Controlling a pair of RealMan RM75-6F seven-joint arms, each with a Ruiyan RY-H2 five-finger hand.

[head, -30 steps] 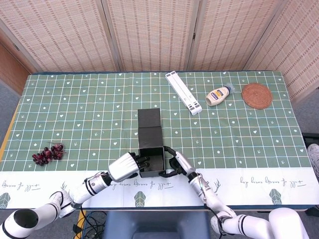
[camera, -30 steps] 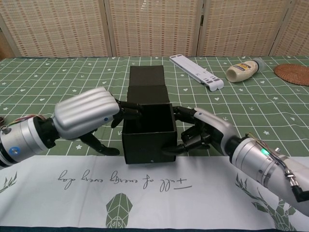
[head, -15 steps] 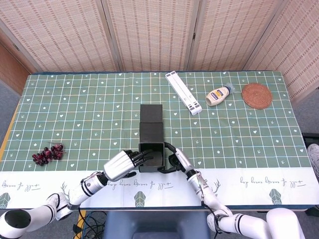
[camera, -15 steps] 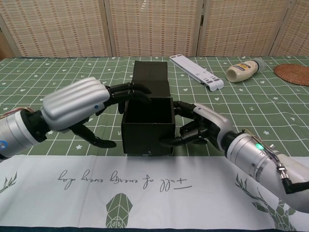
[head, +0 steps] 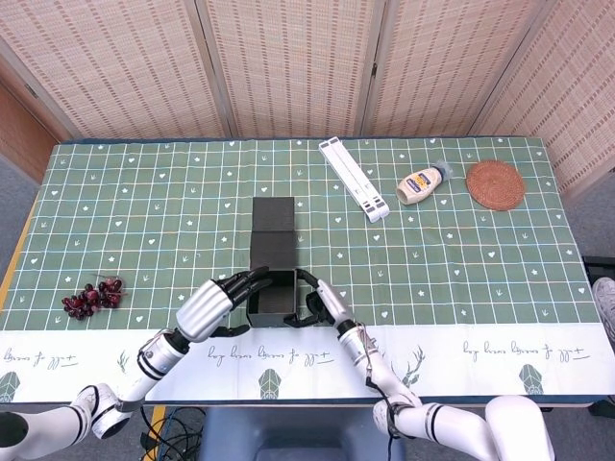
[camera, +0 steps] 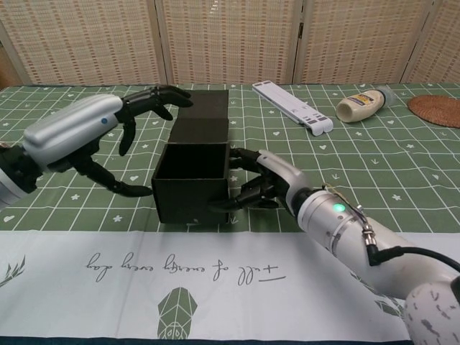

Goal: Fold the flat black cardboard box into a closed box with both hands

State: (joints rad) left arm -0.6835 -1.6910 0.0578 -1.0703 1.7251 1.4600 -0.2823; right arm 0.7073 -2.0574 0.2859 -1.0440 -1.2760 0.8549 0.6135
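Black cardboard box [camera: 192,182] stands erected but open-topped near the desk's [head: 144,211] six-o'clock edge, lid flap lying back toward twelve o'clock; the right hand [camera: 264,185] grips its three-o'clock wall, the left hand [camera: 93,140] spread, so closing remains.

The black box [head: 272,294] slid left; left hand [camera: 86,129] lifted off.

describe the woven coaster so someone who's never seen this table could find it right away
Start at the far right corner of the green patterned table, just in front of the wicker screens. The woven coaster lies flat there, right of the squeeze bottle lying on its side. It is the only round, reddish-brown thing on the table; the bottle is cream with a yellow label, and the stand further left is long and white.
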